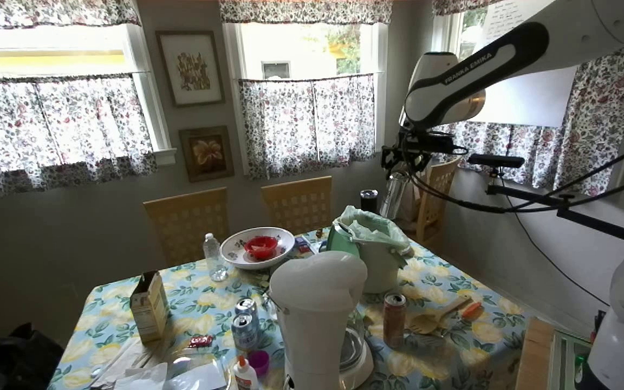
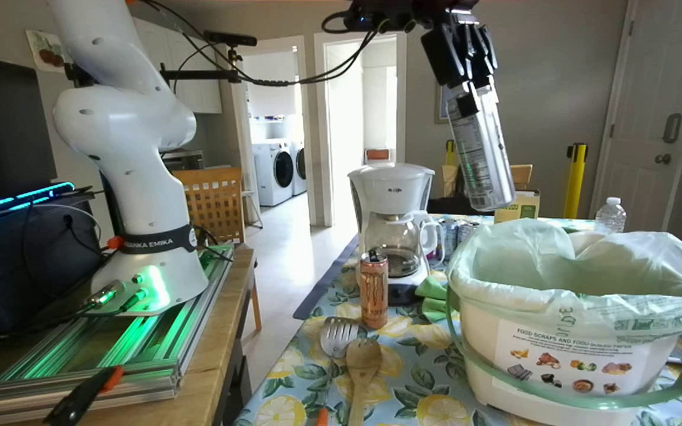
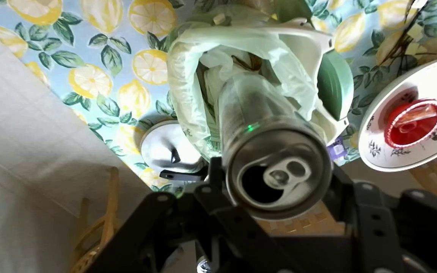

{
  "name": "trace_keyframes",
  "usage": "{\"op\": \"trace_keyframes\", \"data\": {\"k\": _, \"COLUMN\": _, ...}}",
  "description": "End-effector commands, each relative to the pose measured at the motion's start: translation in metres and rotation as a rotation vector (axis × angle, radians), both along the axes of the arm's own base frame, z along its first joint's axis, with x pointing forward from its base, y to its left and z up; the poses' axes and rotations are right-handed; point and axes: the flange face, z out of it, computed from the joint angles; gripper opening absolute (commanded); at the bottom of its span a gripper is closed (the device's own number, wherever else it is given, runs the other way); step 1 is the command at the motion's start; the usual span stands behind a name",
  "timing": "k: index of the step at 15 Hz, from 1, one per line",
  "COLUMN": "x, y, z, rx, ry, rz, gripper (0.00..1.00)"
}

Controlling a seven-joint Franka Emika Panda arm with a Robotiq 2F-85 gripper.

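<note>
From where I stand, the silver can (image 2: pixel 483 154) hangs in midair above the table (image 2: pixel 418 367), off every surface, and both exterior views show it leaning, with its base swung out to one side. The end effector (image 3: pixel 278 176) is clamped on it up near the tab end, one finger on each flank, and in the wrist view the open drinking hole looks upward. Carrying it like this, I judge, calls for a firm but gentle squeeze: the metal is probably thin and would dent under too much, while the long part below the fingers could twist if the motion were jerky. Slow moves and a mouth-up tilt seem wise, since I can't tell whether any drink is inside.

Nearest to it is the food scraps bin (image 2: pixel 554 378), draped with a pale liner bag (image 2: pixel 512 251) whose loose folds rise over the rim. In the wrist view the can's base lines up with the bag's mouth, though I can't tell if it is squarely above. Height matters here, as that floppy edge could snag the base.

Farther out are a patterned bowl (image 1: pixel 233 246) with a red dish (image 1: pixel 261 248) in it, an orange can (image 2: pixel 375 296) standing near a wooden fork (image 2: pixel 363 358) and a metal spatula (image 2: pixel 339 337), and a white coffee maker (image 2: pixel 391 195).
</note>
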Motion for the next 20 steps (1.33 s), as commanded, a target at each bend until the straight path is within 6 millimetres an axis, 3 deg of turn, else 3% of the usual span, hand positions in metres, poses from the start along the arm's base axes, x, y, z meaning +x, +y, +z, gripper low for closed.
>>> {"op": "trace_keyframes", "data": {"k": 1, "x": 0.029, "y": -0.021, "z": -0.016, "rx": 0.008, "ry": -0.043, "rz": -0.042, "gripper": 0.37}}
{"op": "trace_keyframes", "data": {"k": 9, "x": 0.065, "y": -0.052, "z": -0.062, "rx": 0.020, "ry": -0.052, "rz": -0.086, "gripper": 0.37}}
{"op": "trace_keyframes", "data": {"k": 15, "x": 0.085, "y": -0.053, "z": -0.084, "rx": 0.057, "ry": -0.055, "rz": -0.086, "gripper": 0.37}}
{"op": "trace_keyframes", "data": {"k": 16, "x": 0.087, "y": -0.052, "z": -0.085, "rx": 0.064, "ry": -0.055, "rz": -0.087, "gripper": 0.87}}
{"op": "trace_keyframes", "data": {"k": 20, "x": 0.086, "y": -0.038, "z": -0.082, "rx": 0.070, "ry": -0.070, "rz": -0.084, "gripper": 1.00}}
